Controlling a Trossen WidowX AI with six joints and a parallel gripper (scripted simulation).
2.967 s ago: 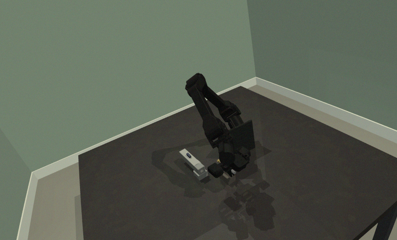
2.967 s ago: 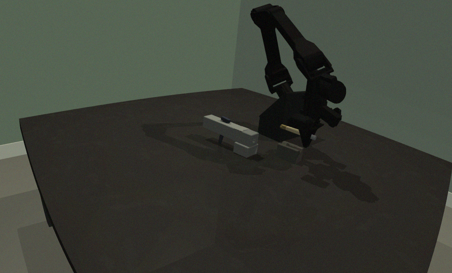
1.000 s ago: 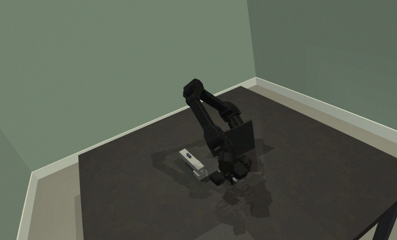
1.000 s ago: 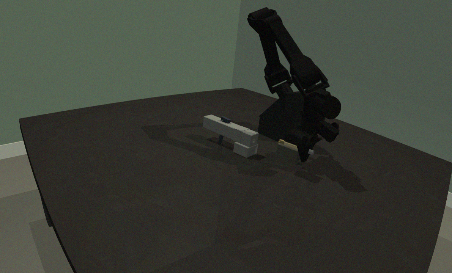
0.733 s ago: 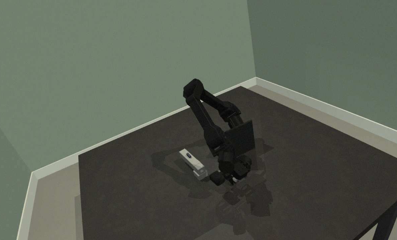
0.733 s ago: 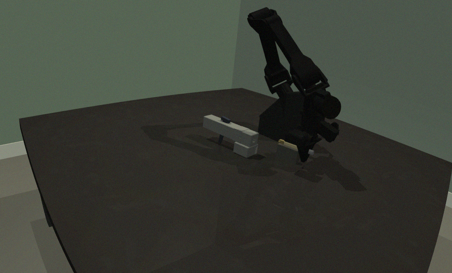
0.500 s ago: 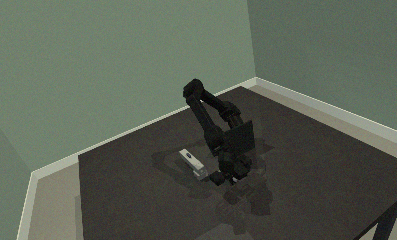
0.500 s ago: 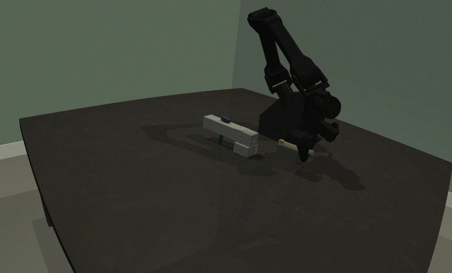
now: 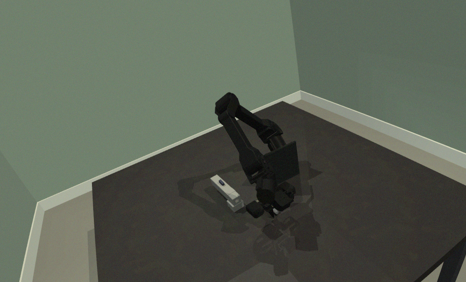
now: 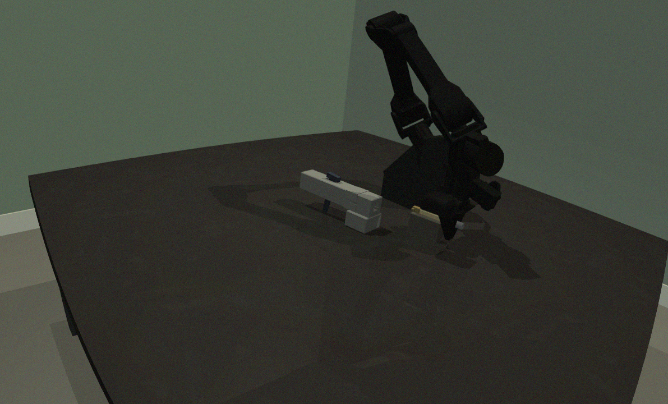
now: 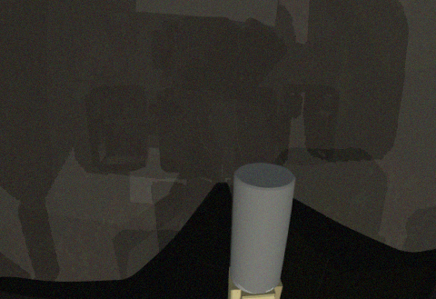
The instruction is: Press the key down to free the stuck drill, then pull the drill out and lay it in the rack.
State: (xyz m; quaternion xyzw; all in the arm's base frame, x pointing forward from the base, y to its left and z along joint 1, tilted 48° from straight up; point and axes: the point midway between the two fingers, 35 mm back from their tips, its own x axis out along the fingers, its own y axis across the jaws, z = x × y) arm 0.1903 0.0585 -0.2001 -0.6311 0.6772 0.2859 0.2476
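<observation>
The drill (image 9: 276, 211) (image 10: 429, 215) (image 11: 261, 235) has a yellow shaft and a light grey cylindrical end. My gripper (image 9: 271, 212) (image 10: 450, 234) (image 11: 239, 193) is shut on the drill near the grey end. The drill lies roughly level, with its yellow part down at the top of the dark grey rack (image 10: 420, 231); the fingers are beside the rack's near end. Whether the shaft bears fully on the rack is too dark to tell. The dark blue key (image 9: 221, 182) (image 10: 333, 177) sits on top of the white housing (image 9: 224, 188) (image 10: 343, 193), left of the gripper.
The white housing's end rests on a white foot block (image 9: 236, 206) (image 10: 362, 221), a short way left of the rack. The arm's black base (image 9: 285, 163) (image 10: 406, 173) stands behind the gripper. All stand on the dark table (image 9: 164, 245) (image 10: 200, 301).
</observation>
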